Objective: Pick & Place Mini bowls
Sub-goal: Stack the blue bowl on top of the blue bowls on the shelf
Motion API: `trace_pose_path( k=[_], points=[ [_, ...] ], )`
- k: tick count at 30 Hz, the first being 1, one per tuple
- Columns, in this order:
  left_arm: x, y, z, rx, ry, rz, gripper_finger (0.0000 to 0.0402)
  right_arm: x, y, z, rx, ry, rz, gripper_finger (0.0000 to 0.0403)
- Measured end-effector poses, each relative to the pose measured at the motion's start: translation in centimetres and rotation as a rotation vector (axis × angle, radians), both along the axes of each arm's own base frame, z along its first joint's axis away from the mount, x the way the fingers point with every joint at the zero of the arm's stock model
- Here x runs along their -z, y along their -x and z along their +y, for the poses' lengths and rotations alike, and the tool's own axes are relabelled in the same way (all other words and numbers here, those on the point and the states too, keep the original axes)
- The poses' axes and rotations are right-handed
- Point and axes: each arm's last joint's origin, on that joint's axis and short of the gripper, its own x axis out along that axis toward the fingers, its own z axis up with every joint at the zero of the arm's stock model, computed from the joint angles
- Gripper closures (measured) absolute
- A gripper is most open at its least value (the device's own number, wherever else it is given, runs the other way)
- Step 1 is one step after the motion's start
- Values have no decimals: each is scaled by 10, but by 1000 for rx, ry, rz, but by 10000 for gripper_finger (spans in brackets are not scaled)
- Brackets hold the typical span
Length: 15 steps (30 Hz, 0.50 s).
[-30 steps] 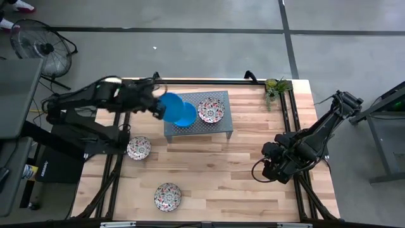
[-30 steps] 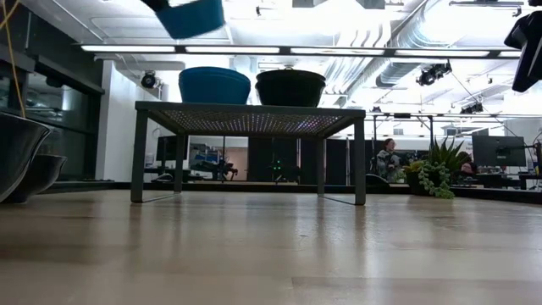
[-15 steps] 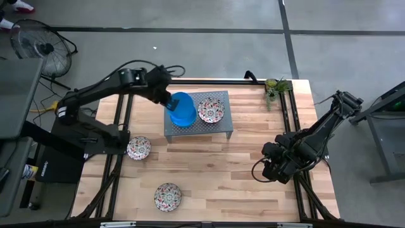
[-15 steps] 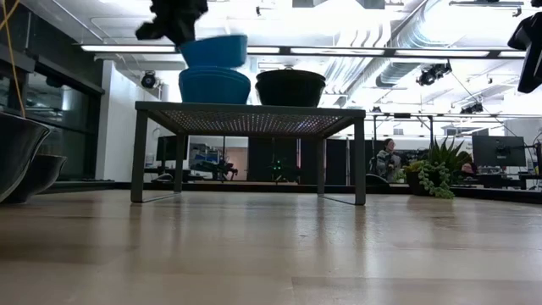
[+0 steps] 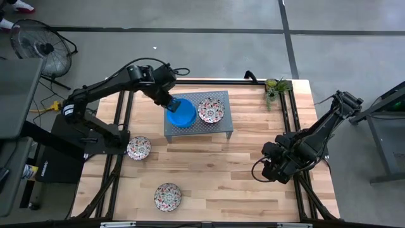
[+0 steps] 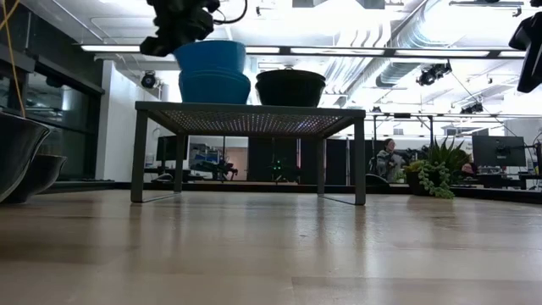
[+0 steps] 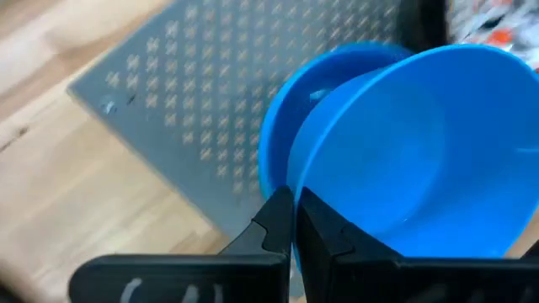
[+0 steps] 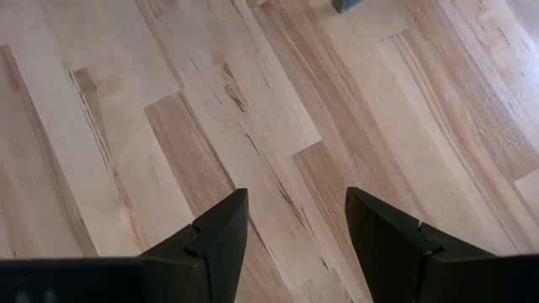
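My left gripper is shut on a blue mini bowl above the left part of the grey perforated stand. In the low view this bowl sits right over a second blue bowl that stands on the stand's top; whether the two touch I cannot tell. A floral bowl stands beside them on the stand. Two more floral bowls rest on the table. My right gripper hangs open over bare wood at the table's right. My left gripper pinches the blue bowl's rim on the bowl's left side, one finger inside the bowl and one outside. The fingers slant down from the table's far left. The bowl sits nearly upright, tilted a little, directly over the lower blue bowl.
A small green plant stands at the far right corner. In the low view the two floral bowls on the table loom dark at the left edge. Bare wood lies between the stand and the table's near edge.
My left gripper has swung from the stand's left edge toward the right and down, staying shut. The blue bowl, tilted somewhat more a second ago, has turned nearly upright and sunk onto the top of the blue bowl on the stand.
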Motion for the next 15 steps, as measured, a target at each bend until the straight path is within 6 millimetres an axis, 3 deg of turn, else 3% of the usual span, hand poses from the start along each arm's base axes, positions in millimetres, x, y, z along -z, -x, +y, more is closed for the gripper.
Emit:
trace_pose_path(
  k=[15],
  points=[
    [2, 4, -2, -19, 22, 46, 401, -1, -2, 2, 10, -17, -29, 215]
  ],
)
